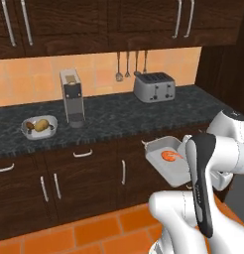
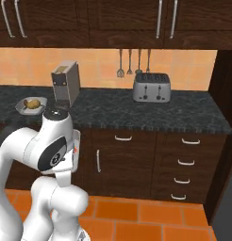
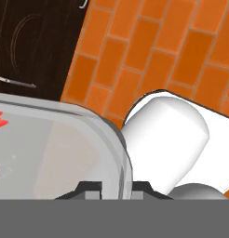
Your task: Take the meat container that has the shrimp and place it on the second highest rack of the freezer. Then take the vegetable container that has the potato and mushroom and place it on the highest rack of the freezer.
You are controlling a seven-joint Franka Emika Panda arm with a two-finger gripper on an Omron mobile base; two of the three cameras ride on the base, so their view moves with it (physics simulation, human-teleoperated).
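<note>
The meat container, a clear shallow tray, hangs tilted in the air in front of the lower cabinets, with the orange-pink shrimp inside. In the hand view my gripper is shut on the tray's rim, one fingertip on each side of the wall. An edge of the tray peeks out behind my arm. The vegetable container sits on the counter at the left, holding the potato and the mushroom. The freezer's racks are out of view.
A coffee machine stands on the dark counter beside the vegetable container, a toaster further right. Lower cabinet doors are close behind the held tray. Orange tiled floor lies below. A grey panel borders the right.
</note>
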